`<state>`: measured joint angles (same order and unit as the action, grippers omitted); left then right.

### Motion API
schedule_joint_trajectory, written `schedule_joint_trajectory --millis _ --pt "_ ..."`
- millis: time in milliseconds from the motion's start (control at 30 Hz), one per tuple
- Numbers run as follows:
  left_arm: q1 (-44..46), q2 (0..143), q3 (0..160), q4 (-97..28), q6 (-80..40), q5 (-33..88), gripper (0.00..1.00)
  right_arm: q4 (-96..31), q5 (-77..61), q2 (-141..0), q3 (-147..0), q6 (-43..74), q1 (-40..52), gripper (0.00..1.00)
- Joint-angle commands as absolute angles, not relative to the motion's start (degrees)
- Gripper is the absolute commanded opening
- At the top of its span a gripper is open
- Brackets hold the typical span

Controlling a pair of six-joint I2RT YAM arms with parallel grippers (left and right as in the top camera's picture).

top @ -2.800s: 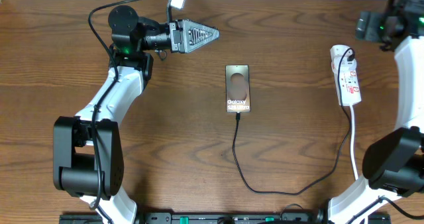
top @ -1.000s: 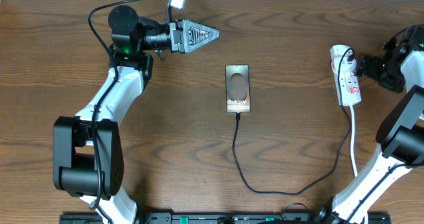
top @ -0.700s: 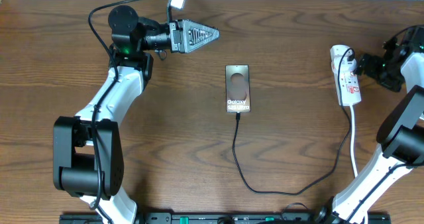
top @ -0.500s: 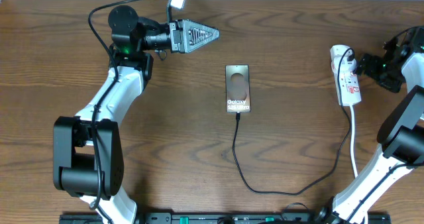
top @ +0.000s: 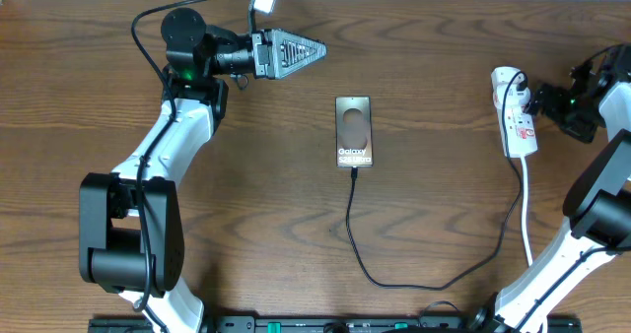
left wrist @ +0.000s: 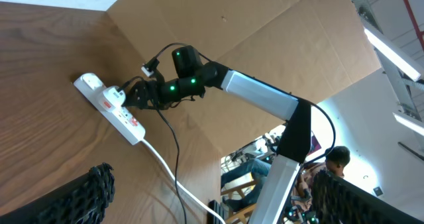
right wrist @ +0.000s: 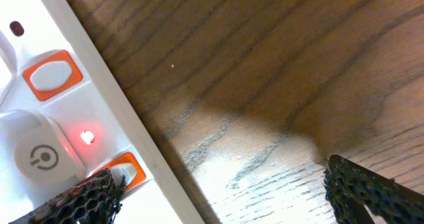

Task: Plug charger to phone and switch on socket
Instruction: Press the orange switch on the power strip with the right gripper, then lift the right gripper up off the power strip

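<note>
The phone point(top: 353, 131) lies face up at the table's middle, with the thin black charger point(top: 352, 225) at its lower end; the cable loops down and right toward the socket point(top: 515, 126). The socket is a white strip at the right. My right gripper point(top: 538, 100) is open beside the socket's right edge. In the right wrist view point(right wrist: 225, 191) its left finger rests at an orange switch point(right wrist: 126, 171) of the socket point(right wrist: 99, 98), and a red light point(right wrist: 86, 136) glows. My left gripper point(top: 296, 52) is open and empty high above the table's middle.
The left wrist view shows the socket point(left wrist: 112, 105) and the right arm point(left wrist: 192, 81) across the table, with a cardboard wall point(left wrist: 278, 45) behind. The socket's white cord point(top: 525, 215) runs toward the front edge. The arm bases stand at the front corners.
Since 2.8 s ago my right arm has come down from the far right corner to the socket's right side. In the last second it barely moved. The left arm is still.
</note>
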<state>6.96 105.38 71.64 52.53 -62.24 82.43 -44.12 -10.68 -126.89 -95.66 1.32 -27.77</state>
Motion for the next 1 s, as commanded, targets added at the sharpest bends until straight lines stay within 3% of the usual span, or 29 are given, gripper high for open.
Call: schedule_joint_trajectory --millis 0,200,333,567,967 --pt "6.9 104.5 72.1 52.8 -61.3 83.2 0.96 -44.9 -13.7 -130.3 -90.6 0.4 -25.4 0.99" --pt "6.9 104.5 72.1 52.8 -61.3 83.2 0.96 -43.9 -9.8 -130.3 -89.4 0.4 -25.4 0.99" --pt "6.9 104.5 72.1 52.8 -61.3 83.2 0.96 -50.2 -0.5 -128.4 -94.2 0.4 -26.3 0.99" --pt "6.9 104.5 72.1 52.8 -61.3 83.2 0.96 -60.8 -4.1 -120.9 -104.5 0.4 -26.2 0.99" --pt "6.9 104.5 72.1 52.8 -61.3 83.2 0.96 -61.3 -5.5 -105.5 -105.4 0.3 -14.6 0.99"
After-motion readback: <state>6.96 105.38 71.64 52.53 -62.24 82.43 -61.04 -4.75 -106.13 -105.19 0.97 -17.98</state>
